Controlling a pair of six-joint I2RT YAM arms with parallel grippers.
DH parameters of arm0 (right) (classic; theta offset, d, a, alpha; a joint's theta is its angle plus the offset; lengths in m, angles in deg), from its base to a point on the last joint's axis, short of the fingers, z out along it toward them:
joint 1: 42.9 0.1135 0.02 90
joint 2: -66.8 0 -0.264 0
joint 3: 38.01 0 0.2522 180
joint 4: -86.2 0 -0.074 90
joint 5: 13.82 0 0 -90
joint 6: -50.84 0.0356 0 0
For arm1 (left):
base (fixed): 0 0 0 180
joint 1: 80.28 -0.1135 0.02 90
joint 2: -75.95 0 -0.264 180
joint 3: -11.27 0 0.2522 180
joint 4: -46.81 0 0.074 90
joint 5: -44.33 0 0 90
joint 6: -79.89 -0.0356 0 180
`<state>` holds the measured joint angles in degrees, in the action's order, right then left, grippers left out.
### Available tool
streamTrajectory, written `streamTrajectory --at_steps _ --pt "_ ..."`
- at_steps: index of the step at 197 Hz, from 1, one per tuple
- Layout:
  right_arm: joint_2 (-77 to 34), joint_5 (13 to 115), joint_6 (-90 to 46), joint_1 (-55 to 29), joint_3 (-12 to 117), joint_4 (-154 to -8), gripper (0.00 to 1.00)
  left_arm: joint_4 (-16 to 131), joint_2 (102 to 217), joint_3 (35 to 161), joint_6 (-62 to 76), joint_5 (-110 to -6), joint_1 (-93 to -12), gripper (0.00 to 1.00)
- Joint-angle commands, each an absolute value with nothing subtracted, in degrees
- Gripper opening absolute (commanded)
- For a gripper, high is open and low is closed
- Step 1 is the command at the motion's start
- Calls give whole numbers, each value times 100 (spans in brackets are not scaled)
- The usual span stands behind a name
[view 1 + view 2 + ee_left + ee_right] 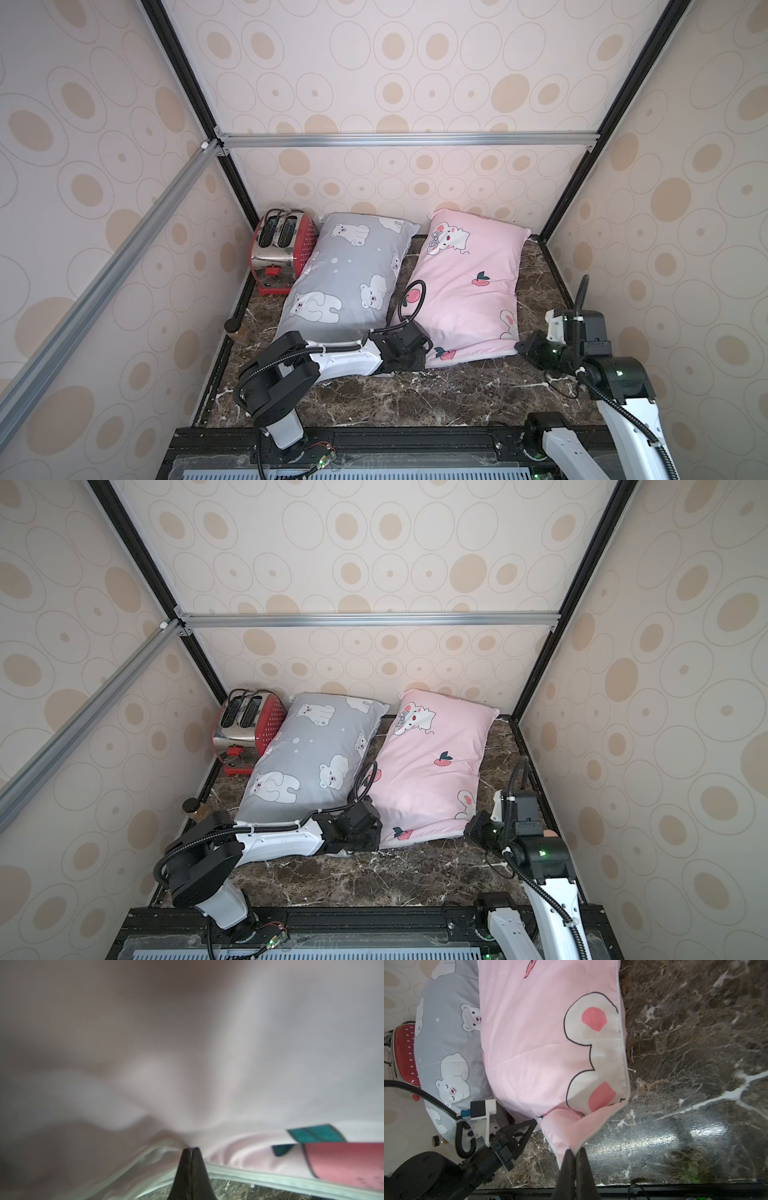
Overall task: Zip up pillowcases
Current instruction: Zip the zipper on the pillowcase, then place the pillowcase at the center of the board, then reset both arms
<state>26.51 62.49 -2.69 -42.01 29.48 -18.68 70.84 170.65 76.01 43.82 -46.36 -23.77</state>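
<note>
We can read no lettering anywhere: the grey pillowcase (pixel 345 270) and the pink pillowcase (pixel 465 282) carry only pictures, and we make out nothing legible on the toaster (pixel 282 245).

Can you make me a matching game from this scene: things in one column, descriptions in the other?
Things:
1 grey pillow
2 pink pillow
3 toaster
4 jar

Descriptions:
a stands in the back left corner
b pinched by the left fingers and the right fingers
c polar bear print
d small, with a dark cap

Pairs: 1-c, 2-b, 3-a, 4-d
</note>
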Motion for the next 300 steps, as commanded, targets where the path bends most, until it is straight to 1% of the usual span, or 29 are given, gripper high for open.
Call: streamTrajectory --at_steps 1,80,136,138,141,146,150,156,157,165,167,174,182,190,199,207,217,227,236,251,264,271,282,300 --pt "2468 6702 -686 -4290 3345 -1665 0 8003 16836 7530 4091 -3972 -2538 0" --pt "1838 7466 -1724 -4530 4344 -986 0 8956 16728 7782 3737 -3458 -2605 0" --pt "1416 7667 -2087 -4598 4990 -889 0 9421 16570 8180 3507 -3353 -2485 0" --pt "1396 7659 -2133 -4598 5012 -882 2 9436 16556 8205 3494 -3354 -2476 0" --pt "1357 7654 -2177 -4602 5053 -870 7 9447 16536 8244 3472 -3361 -2470 0" --pt "1290 7653 -2264 -4604 5117 -847 22 9463 16489 8302 3423 -3371 -2458 0" --pt "1233 7645 -2326 -4598 5165 -835 35 9466 16447 8353 3386 -3372 -2437 0" --pt "1151 7625 -2420 -4598 5234 -826 57 9465 16353 8430 3333 -3395 -2422 9" --pt "1138 7622 -2434 -4598 5241 -829 61 9462 16343 8446 3328 -3401 -2412 11" --pt "1092 7489 -2602 -4598 5252 -920 93 9468 16224 8552 3237 -3464 -2412 28" --pt "1091 7445 -2632 -4598 5238 -969 97 9474 16188 8577 3209 -3472 -2412 32" --pt "1128 7283 -2711 -4601 5116 -1207 99 9548 16078 8692 3109 -3457 -2414 46" --pt "1220 7134 -2751 -4598 4873 -1600 99 9730 15964 8831 2989 -3349 -2412 59" --pt "1307 6920 -2814 -4598 4579 -2045 99 10036 15860 8995 2840 -3131 -2425 76" --pt "1392 6670 -2827 -4589 4164 -2643 99 10315 15743 9177 2640 -2823 -2445 90" --pt "1441 6532 -2868 -4541 3768 -3192 99 10514 15617 9291 2450 -2462 -2488 98" --pt "1427 6602 -2996 -4393 3260 -3858 99 10654 15437 9347 2229 -1958 -2611 99" --pt "1335 7025 -3183 -4169 2849 -4430 99 10705 15220 9335 2042 -1479 -2814 99" --pt "1226 7345 -3387 -3978 2434 -4990 99 10572 14990 9198 1775 -771 -2938 99" --pt "1135 7375 -3643 -3948 1732 -6149 99 9915 14560 8654 1078 434 -3160 99" --pt "1181 7617 -3754 -3955 1109 -7242 99 8834 14222 7973 524 1400 -3597 99" --pt "1171 7789 -3819 -3970 847 -7736 99 8453 14069 7659 463 1473 -4055 99" --pt "1021 7861 -3925 -3971 647 -8125 99 7748 13857 7136 260 1104 -4768 99" --pt "624 7784 -3944 -3970 607 -8238 99 6797 13710 6492 37 826 -5468 100"
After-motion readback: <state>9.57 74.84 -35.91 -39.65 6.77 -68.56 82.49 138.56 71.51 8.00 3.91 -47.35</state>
